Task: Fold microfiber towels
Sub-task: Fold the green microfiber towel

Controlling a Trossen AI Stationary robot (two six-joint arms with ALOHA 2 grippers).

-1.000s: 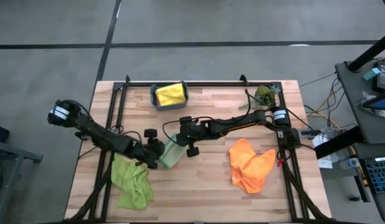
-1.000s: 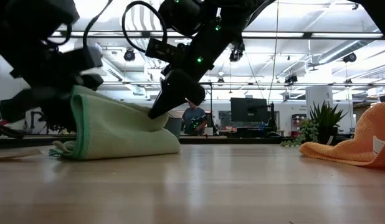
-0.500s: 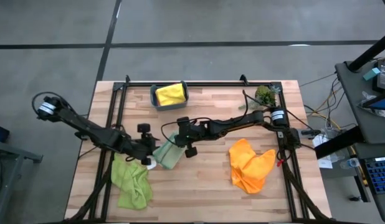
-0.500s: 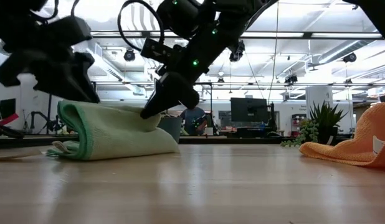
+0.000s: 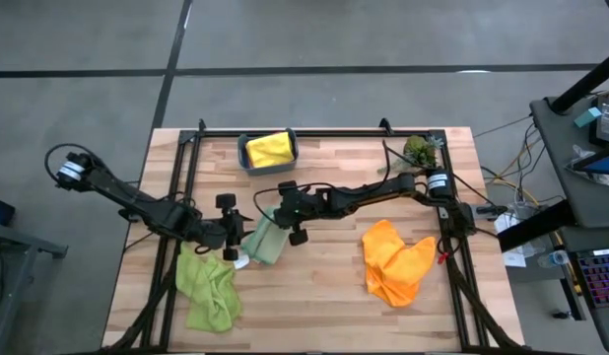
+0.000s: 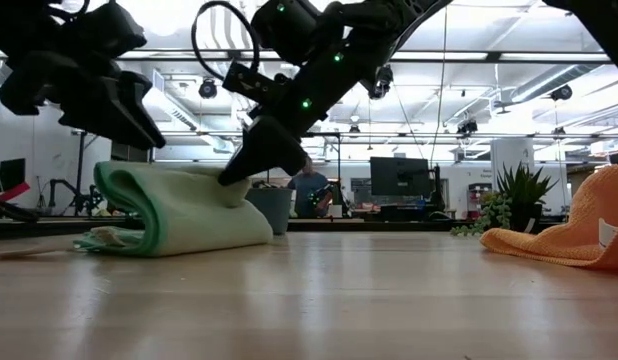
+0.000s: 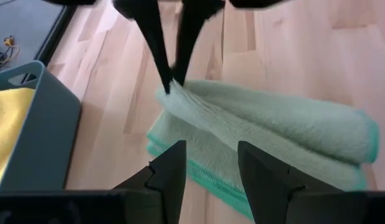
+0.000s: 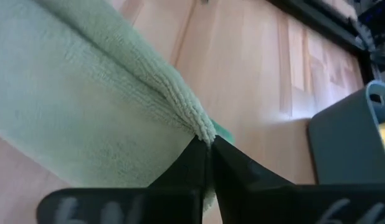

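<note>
Pinching the pale sage green towel (image 5: 264,240) by its upper layer edge, right gripper (image 5: 271,219) has fingers pressed together just left of table (image 5: 324,276) centre. Left gripper (image 5: 247,240) sits at the towel's 9 o'clock, jaws spread, not gripping. Lime green towel (image 5: 209,292) at 7 o'clock, orange towel (image 5: 395,259) at 4 o'clock, yellow towel (image 5: 269,149) in teal bin (image 5: 244,157) at 12.

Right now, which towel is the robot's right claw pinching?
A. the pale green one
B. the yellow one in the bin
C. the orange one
A: the right gripper is shut on an edge of the pale green towel; the orange towel lies untouched.
</note>
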